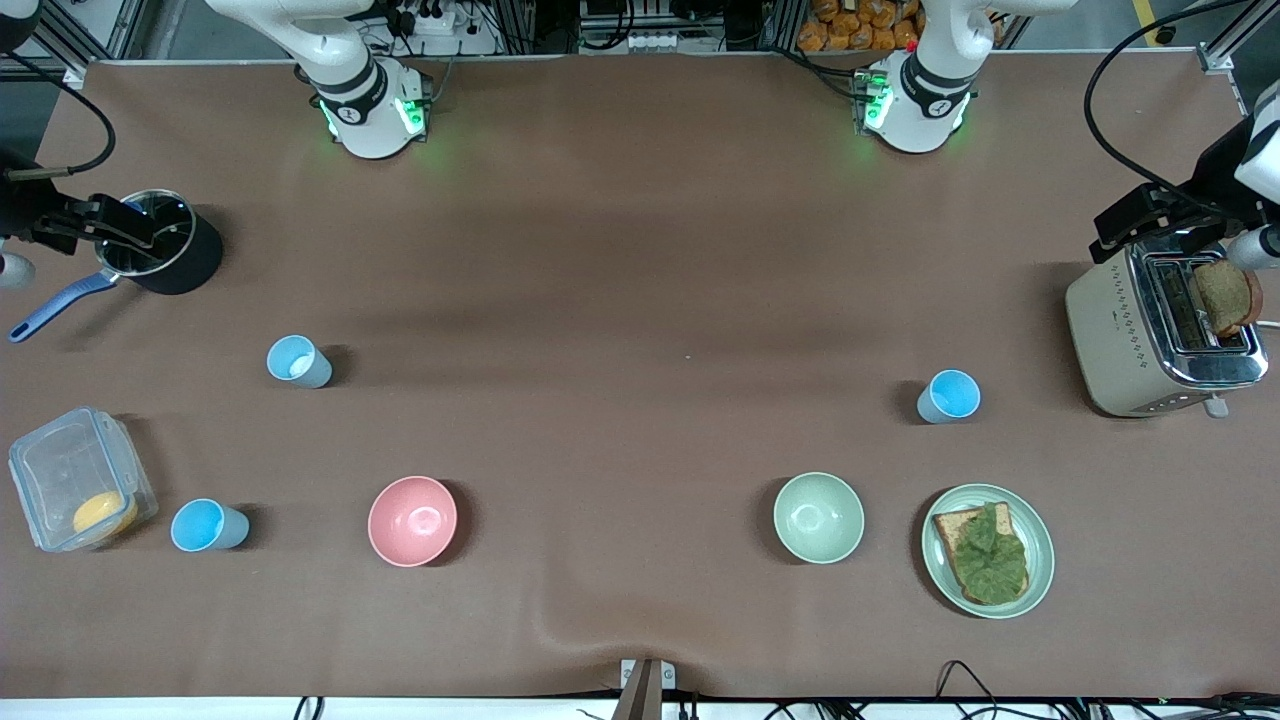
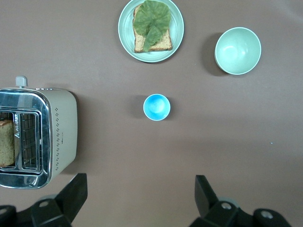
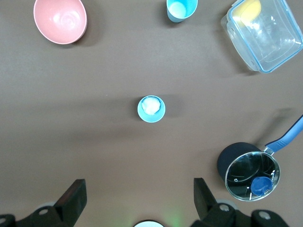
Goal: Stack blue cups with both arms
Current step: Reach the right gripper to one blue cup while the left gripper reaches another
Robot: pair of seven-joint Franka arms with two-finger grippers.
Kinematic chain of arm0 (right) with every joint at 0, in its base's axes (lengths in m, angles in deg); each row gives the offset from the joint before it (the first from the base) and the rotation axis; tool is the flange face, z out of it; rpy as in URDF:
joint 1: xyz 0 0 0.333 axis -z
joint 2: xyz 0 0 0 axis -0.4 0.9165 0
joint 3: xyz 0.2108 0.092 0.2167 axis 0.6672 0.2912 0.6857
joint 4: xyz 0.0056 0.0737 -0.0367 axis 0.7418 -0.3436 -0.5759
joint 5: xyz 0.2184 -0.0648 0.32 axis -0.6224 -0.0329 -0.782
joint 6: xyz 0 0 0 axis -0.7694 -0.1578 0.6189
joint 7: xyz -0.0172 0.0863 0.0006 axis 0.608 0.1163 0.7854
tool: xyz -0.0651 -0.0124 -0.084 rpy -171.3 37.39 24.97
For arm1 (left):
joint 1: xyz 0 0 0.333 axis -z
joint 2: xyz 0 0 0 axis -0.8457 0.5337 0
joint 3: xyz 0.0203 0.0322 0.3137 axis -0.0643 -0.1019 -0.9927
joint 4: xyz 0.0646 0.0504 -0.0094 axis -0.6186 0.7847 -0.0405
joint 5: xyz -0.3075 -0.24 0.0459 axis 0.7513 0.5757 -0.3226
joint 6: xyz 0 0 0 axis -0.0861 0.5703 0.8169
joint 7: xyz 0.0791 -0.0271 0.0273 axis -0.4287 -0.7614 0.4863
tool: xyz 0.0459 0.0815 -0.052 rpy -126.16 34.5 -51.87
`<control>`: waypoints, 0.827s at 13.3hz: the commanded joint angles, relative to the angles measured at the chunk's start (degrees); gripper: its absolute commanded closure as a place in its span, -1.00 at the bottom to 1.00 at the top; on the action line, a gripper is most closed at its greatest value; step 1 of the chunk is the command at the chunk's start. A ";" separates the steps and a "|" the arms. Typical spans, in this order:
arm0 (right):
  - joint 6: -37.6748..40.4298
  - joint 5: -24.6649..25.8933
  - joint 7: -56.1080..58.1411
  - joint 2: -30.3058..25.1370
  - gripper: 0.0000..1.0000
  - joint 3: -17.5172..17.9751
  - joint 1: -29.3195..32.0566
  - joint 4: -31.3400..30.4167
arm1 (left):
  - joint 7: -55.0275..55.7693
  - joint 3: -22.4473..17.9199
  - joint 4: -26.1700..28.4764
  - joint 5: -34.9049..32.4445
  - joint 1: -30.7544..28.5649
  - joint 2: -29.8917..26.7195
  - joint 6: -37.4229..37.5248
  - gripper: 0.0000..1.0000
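Note:
Three blue cups stand upright on the brown table. One (image 1: 949, 396) is near the toaster and shows in the left wrist view (image 2: 156, 107). A paler one (image 1: 298, 361) shows in the right wrist view (image 3: 151, 109). A third (image 1: 208, 525) stands beside the clear container and also shows there (image 3: 182, 9). My left gripper (image 1: 1120, 225) (image 2: 141, 198) hangs high over bare table by the first cup, open and empty. My right gripper (image 1: 125, 228) (image 3: 140, 198) hangs high over bare table by the paler cup, open and empty.
A pink bowl (image 1: 412, 520) and a pale green bowl (image 1: 818, 517) stand toward the front camera. A plate with toast and lettuce (image 1: 940, 570), a toaster (image 1: 1110, 330), a black pot (image 1: 190, 265) and a clear container (image 1: 60, 470) stand near the table's ends.

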 commanded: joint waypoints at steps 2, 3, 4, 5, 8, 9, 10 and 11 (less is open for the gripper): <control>0.00 0.45 -0.65 -0.79 -1.00 0.02 -0.08 -0.58 | -1.38 0.24 -1.10 -1.02 -0.34 0.83 0.15 -1.00; 0.00 0.45 -0.65 -0.70 -1.00 0.02 -0.08 -0.58 | -1.38 0.16 -1.19 -1.02 -0.34 1.18 0.15 -1.00; 0.00 0.45 -0.65 -0.70 -1.00 0.02 -0.08 -0.50 | -1.38 0.15 -1.19 -1.02 -0.34 1.36 0.15 -1.00; 0.00 0.45 -0.65 -0.70 -1.00 0.02 0.01 -0.50 | -1.56 0.15 -1.02 -0.93 -0.34 1.89 0.15 -1.00; 0.00 0.45 -0.65 -0.70 -1.00 0.02 0.01 -0.50 | -1.56 0.24 -0.58 -3.55 0.01 4.52 -0.82 -1.00; 0.00 0.45 -0.65 -0.70 -1.00 0.02 0.01 -0.50 | -1.56 0.24 -0.23 -3.74 0.10 5.22 -1.69 -1.00; 0.00 0.45 -0.65 -0.70 -1.00 0.02 0.01 -0.50 | -1.56 0.33 0.47 -3.75 -0.07 5.84 -2.74 -1.00; 0.00 0.45 -0.65 -0.70 -1.00 0.02 0.01 -0.50 | -1.56 0.33 1.78 -3.75 -0.25 5.93 -4.58 -1.00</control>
